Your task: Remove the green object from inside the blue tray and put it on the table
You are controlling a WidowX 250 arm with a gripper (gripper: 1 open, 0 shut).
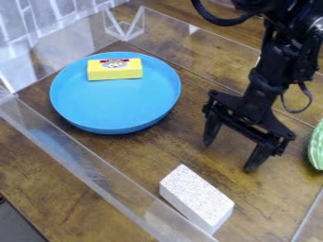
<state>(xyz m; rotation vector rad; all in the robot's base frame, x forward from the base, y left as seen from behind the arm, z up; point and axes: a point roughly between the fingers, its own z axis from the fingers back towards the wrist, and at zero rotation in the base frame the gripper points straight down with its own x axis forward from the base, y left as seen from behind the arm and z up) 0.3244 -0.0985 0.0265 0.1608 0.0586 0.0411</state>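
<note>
The broad blue tray (115, 117) sits at the far left of the table (124, 193), a yellow block (115, 69) on its far rim side. At the near middle lies a speckled white block (197, 199). The black gripper (250, 155) stands wide open low over the wood, and I see nothing in its fingers. The green toy (316, 147) is at the right edge, partly cut off, on the table outside the tray. It looks light, fairly firm and not fragile, though its rounded sides could roll or slip. If it needs moving, I'd take it across the middle, away from the tapering end.
</note>
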